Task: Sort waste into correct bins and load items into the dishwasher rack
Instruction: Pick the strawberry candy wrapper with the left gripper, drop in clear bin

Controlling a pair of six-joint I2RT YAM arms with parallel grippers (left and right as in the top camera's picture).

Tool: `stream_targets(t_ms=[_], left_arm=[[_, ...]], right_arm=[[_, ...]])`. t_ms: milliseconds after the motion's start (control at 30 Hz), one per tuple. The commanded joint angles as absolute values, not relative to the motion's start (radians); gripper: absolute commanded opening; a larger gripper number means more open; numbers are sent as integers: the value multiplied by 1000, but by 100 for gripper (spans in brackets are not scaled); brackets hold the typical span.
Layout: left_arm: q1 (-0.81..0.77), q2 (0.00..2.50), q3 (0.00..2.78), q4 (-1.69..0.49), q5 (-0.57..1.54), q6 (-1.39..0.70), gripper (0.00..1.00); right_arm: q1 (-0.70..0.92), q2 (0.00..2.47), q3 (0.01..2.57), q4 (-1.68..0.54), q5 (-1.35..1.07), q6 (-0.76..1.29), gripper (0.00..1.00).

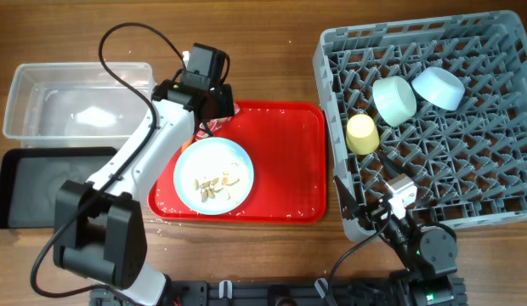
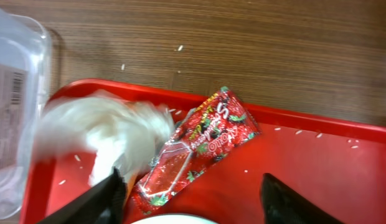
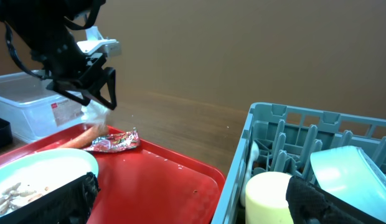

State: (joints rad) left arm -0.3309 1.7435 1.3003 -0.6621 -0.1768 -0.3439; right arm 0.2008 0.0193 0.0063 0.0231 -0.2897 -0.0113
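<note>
Clear tub [image 1: 76, 102] and black tray [image 1: 42, 183] sat far left, black tray reaching frame edge. Left gripper [image 2: 192, 182] spread wide, gripping nothing, over red tray [image 1: 280, 161] back-left corner. Wrist view: tissue [image 2: 99, 134] blurred beside left finger, wrapper [image 2: 196, 146] between fingers; overhead, arm hid tissue and part of wrapper. Carrot [image 3: 78, 138] showed best from right wrist. Plate [image 1: 217, 153] carried scraps [image 1: 214, 185]; open red surface to its right. Rack [image 1: 476, 178], cut off at right, held yellow cup [image 1: 362, 133] and two bowls [image 1: 393, 99]. Right gripper [image 3: 190, 183] spread, empty, by rack's near-left corner.
</note>
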Motion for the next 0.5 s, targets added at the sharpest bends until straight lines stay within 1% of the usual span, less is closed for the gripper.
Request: stream_targets(t_ms=[0,33,100,167,233,267,300,333,367,400,433,467], left_arm=[[-290,1666,1316,-678,-225,-350,52],[-274,1642,1317,-680,-225,-355,40],[-224,1581,1319,-680,-224,-382,25],[-140,1510,1319,-680,-215,-412,22],[-51,1483,1319,-679,-225,-412,22],[-2,1485,1317,-670,-243,-412,24],[49,1501,1306,-644,-252,-413,52],[114,1538,1291,-616,-234,-440,86],[167,1591,1288,-620,-163,-458,95],[203,1640,1288,-628,-30,-456,98],[222,1678,1293,-643,96,-443,97],[228,1692,1302,-662,147,-430,99]], right_arm=[[196,14,5,25,-289,2,100],[196,14,5,25,-289,2,100],[196,14,5,25,-289,2,100],[196,14,5,25,-288,2,100],[196,14,5,25,-289,2,100],[196,14,5,25,-289,2,100],[196,14,5,25,-289,2,100],[196,14,5,25,-289,2,100],[196,14,5,25,-289,2,100],[196,14,5,25,-289,2,100],[196,14,5,25,-289,2,100],[196,14,5,25,-289,2,100]])
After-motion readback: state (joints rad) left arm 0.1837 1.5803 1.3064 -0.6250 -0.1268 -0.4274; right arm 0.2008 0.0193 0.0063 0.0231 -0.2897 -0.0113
